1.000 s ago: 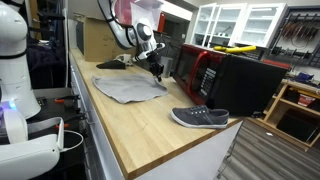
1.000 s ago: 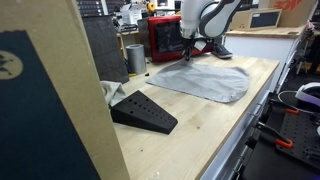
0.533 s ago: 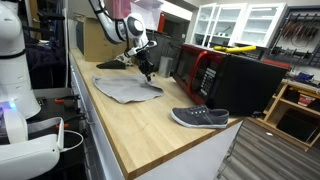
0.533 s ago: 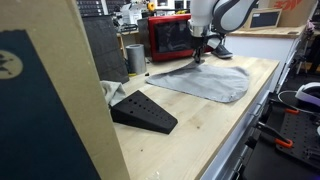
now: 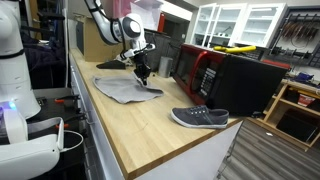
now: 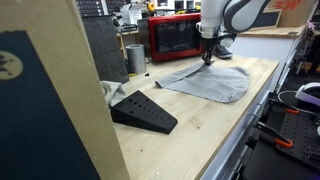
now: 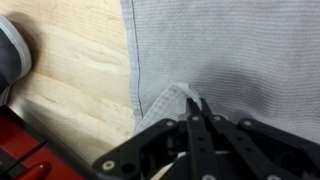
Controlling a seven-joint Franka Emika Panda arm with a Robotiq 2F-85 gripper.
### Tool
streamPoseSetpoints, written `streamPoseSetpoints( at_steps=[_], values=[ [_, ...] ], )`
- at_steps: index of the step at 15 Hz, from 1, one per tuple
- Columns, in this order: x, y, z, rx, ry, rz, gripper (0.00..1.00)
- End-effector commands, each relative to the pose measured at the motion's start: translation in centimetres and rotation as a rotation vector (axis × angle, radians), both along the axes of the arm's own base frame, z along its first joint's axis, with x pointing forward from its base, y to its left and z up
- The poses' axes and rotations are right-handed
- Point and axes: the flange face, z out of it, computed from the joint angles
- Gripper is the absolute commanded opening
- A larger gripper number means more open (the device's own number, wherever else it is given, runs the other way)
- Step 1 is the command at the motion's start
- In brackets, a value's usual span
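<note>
A grey cloth lies flat on the wooden table; it shows in both exterior views. My gripper stands over the cloth's far edge, also seen in an exterior view. In the wrist view the black fingers are closed together, and my gripper pinches a raised fold at the cloth's corner. The cloth edge is lifted slightly off the wood at the pinch.
A grey shoe lies near the table's front; its toe shows in the wrist view. A red microwave stands behind the cloth. A black wedge and a metal cup sit on the table. A white robot stands beside the table.
My gripper has moved sideways across the cloth's far edge, away from the red microwave, dragging the pinched corner with it so the cloth folds over itself.
</note>
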Motion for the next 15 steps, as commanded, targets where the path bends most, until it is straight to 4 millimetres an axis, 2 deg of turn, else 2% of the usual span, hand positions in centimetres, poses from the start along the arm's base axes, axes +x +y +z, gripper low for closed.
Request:
streamPoseSetpoints(
  at_steps=[1,6,15],
  values=[
    [-2.7,0.3,1.6,-0.007,0.015,0.063,0.01],
    [-5.5,0.4,1.9,-0.004,0.043,0.121,0.01],
    [-10.2,-3.0,1.1,-0.009,0.152,0.234,0.01]
  ],
)
